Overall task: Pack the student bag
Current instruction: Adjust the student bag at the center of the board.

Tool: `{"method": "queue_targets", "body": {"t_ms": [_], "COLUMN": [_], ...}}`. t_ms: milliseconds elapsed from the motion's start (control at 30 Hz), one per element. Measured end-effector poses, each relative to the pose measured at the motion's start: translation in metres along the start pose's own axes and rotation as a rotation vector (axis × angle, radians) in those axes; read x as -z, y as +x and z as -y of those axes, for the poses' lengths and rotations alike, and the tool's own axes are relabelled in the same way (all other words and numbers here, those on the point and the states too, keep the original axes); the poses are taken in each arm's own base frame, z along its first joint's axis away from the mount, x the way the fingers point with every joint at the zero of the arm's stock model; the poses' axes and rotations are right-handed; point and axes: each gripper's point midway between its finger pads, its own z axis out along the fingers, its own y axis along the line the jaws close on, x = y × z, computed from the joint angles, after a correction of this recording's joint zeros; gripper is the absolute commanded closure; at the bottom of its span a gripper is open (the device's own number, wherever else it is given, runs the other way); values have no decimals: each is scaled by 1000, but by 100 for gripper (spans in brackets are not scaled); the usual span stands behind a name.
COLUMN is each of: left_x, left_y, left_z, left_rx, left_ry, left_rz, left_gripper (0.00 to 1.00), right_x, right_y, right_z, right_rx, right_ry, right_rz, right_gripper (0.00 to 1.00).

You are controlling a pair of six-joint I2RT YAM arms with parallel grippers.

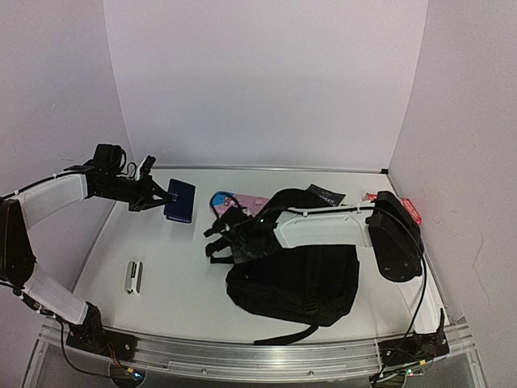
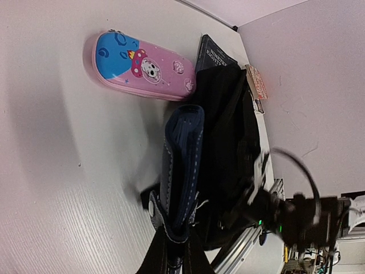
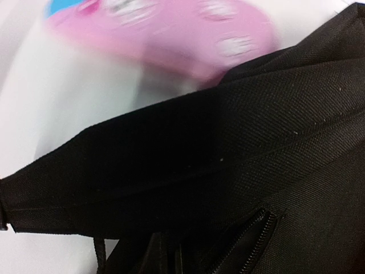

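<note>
The student bag (image 1: 303, 283) is a large black backpack lying at the right middle of the table, straps toward the left. My right gripper (image 1: 242, 238) is at its upper left end and appears shut on a fold of its black fabric (image 3: 228, 148); the fingertips (image 3: 165, 257) are dark against it. My left gripper (image 1: 157, 195) is shut on the end of a dark blue flat pouch (image 1: 179, 200) and holds it above the table's left back part. The pouch (image 2: 182, 165) stands edge-on between the fingers (image 2: 149, 260) in the left wrist view.
A pink and blue pencil case (image 1: 234, 202) lies just behind the bag; it also shows in the left wrist view (image 2: 145, 68). A black book (image 1: 325, 195) and a red packet (image 1: 412, 210) lie at the back right. A small white object (image 1: 133, 276) lies at front left.
</note>
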Motion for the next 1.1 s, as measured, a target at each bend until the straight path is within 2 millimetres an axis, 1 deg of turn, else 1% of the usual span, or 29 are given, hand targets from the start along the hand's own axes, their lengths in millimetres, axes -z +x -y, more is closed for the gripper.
{"method": "queue_targets", "body": {"t_ms": [33,67,100,133,200,233,300,400,500,567,600,667,733,867,967,1100], "left_x": [0,0,-1,-1,-2,-3,-4,-5,-6,-7,-8,-10,-12,-15,-17,-17], "left_y": [0,0,1,1,2,3,4,5,6,7,7,8,10,13,14,14], "left_z": [0,1,1,2,3,4,5,7,8,7,7,7,7,8,8,8], "left_rx": [0,-1,-2,-3,-6,-8,-11,-13,-15,-14,-13,-12,-11,-10,-10,-10], "left_ry": [1,1,2,3,5,7,9,12,13,14,14,14,16,18,18,18], "left_rz": [0,-2,-3,-5,-9,-11,-15,-19,-23,-26,-28,-34,-42,-55,-60,-61], "left_gripper": [100,100,100,100,100,100,100,100,100,100,100,100,100,100,100,100], "right_x": [9,17,24,31,44,51,63,88,110,119,119,115,106,85,74,66], "right_y": [9,18,26,34,44,45,41,21,3,-3,-2,5,20,45,61,74], "right_z": [-17,-32,-46,-59,-77,-82,-80,-61,-46,-36,-33,-30,-27,-29,-31,-31], "right_rx": [53,92,125,156,185,188,171,89,-8,-68,-93,-125,-131,-118,-101,-86], "right_ry": [-28,-58,-89,-120,-175,-197,-222,-237,-254,-250,-245,-230,-204,-169,-153,-129], "right_rz": [0,-3,-6,-9,-15,-16,-11,13,43,50,45,23,-20,-91,-139,-182], "right_gripper": [93,81,66,53,35,29,22,18,18,20,21,25,28,30,35,41]}}
